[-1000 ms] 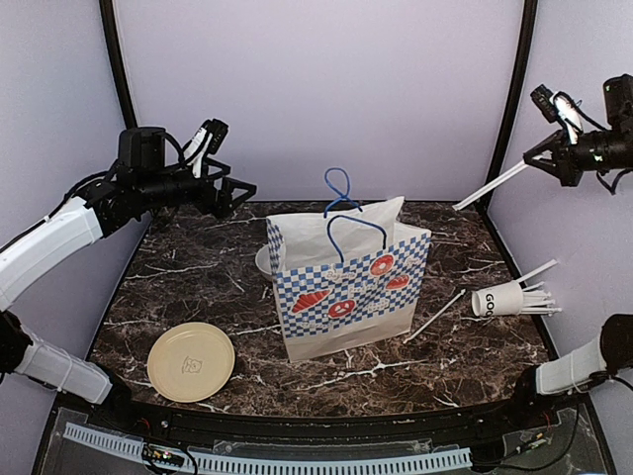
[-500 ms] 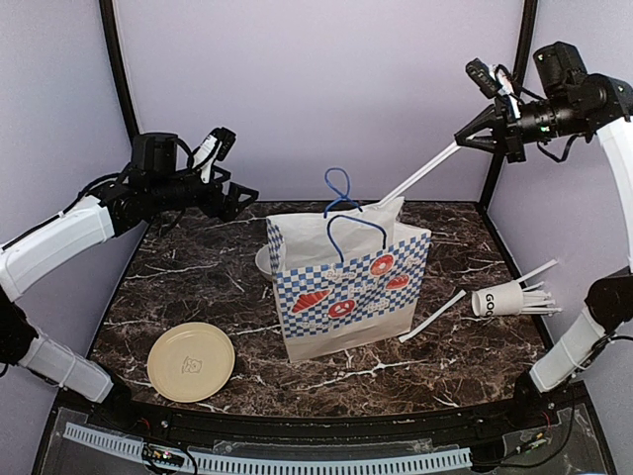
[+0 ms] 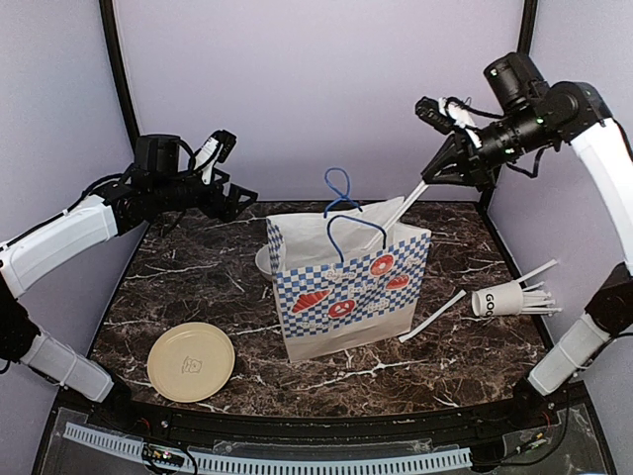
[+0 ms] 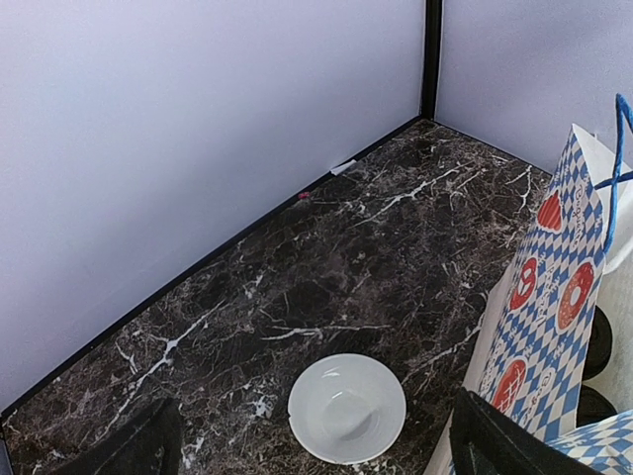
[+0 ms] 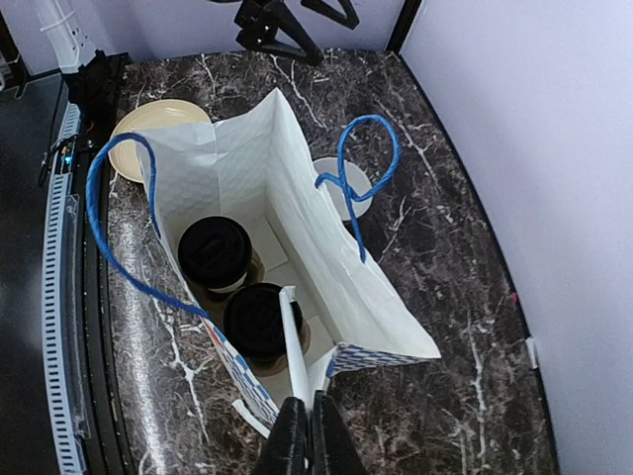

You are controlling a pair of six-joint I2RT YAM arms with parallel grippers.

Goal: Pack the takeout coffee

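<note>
Two takeout coffee cups with black lids [image 5: 214, 252] [image 5: 259, 319] stand inside the open blue-checked paper bag [image 3: 341, 287], seen from above in the right wrist view [image 5: 376, 317]. My right gripper [image 3: 432, 178] [image 5: 305, 421] is above the bag's right end, shut on a long white stick [image 3: 406, 206] [image 5: 293, 346]. The stick slants down, its tip inside the bag's mouth over the nearer cup. My left gripper [image 3: 237, 201] [image 4: 316, 440] is open and empty, high over the table's back left, left of the bag.
A low white bowl [image 4: 346, 408] [image 3: 262, 259] sits behind the bag's left end. A yellow plate [image 3: 191, 361] lies front left. A cup of white sticks [image 3: 504, 299] lies on its side at right, with a loose stick [image 3: 432, 317] beside the bag.
My right arm has swung left and down from the far right, bringing the stick's tip from open air into the bag's mouth. The left arm has barely moved.
</note>
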